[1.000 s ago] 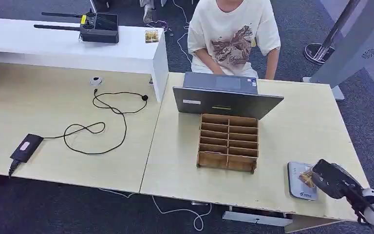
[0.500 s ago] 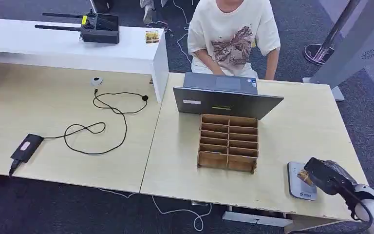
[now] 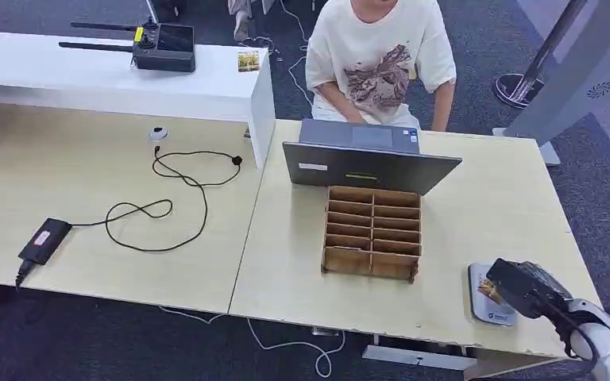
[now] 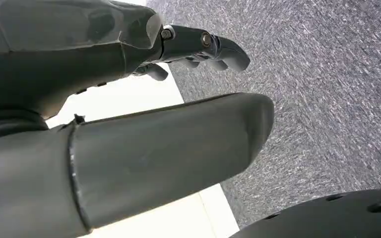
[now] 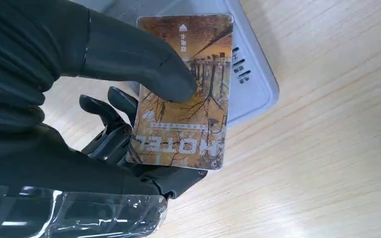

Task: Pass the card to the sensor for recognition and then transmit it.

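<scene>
**Card held over the sensor at the worktop's near right corner**

Head view: my right hand (image 3: 524,287) hangs over the flat grey sensor (image 3: 486,305), near the pale wood worktop (image 3: 492,206) edge. A slotted wooden organiser (image 3: 372,232) stands well apart, with bare wood between; behind it is a laptop (image 3: 369,157) and a seated person (image 3: 381,55).

Left wrist view: my left hand (image 4: 129,99) hangs above speckled grey carpet (image 4: 327,74), its fingers (image 4: 213,47) held out, only slightly bent, holding nothing.

Right wrist view: my thumb and fingers (image 5: 104,111) clamp the glossy rectangular card (image 5: 183,89), printed with brown trees, over the sensor's rounded corner.
</scene>
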You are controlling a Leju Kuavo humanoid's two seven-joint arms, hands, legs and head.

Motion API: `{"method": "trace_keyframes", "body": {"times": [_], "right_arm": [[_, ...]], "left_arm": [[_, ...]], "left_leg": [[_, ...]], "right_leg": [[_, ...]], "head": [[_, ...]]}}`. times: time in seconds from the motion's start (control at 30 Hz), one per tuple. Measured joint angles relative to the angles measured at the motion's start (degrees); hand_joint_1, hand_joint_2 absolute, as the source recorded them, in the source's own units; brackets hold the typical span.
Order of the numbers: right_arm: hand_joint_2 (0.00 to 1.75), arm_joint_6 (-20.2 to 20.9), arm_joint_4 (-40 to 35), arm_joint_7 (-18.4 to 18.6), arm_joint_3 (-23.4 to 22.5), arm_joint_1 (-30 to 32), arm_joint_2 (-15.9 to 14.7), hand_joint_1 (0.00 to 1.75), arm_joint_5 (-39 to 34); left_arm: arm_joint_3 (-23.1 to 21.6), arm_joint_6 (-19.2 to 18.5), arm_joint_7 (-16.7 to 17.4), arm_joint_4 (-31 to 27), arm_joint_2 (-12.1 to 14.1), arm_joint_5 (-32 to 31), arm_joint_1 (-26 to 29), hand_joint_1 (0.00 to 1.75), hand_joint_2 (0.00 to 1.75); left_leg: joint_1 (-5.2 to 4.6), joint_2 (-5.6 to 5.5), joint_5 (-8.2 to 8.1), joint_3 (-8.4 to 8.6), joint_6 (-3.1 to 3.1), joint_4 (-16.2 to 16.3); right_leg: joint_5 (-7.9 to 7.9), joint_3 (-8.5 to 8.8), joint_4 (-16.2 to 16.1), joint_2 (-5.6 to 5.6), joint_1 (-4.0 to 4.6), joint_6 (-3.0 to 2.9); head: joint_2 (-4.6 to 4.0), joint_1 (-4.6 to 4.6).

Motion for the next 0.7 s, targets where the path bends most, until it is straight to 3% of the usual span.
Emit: {"method": "trace_keyframes", "body": {"times": [0.33, 0.7], "right_arm": [[1.75, -2.7, -0.5, -3.4, -0.3, -0.1, 0.0, 1.75, -4.7], [1.75, -8.5, -7.2, -7.3, -6.2, 0.8, 1.7, 1.75, -6.8]], "left_arm": [[0.0, 0.0, -0.1, 0.0, 0.0, 0.0, 0.0, 0.00, 0.00], [1.0, 0.4, -0.2, 0.0, -0.2, 0.3, 0.0, 0.00, 0.00]], "left_leg": [[-0.01, -0.04, 0.00, -0.02, 0.00, 0.0], [0.00, -0.06, 0.00, -0.10, 0.00, 0.0]], "right_leg": [[0.01, 0.01, 0.0, -0.01, -0.01, 0.00], [-0.03, -0.04, 0.0, -0.03, 0.00, 0.02]], "head": [[0.00, 0.00], [0.00, -0.02]]}}
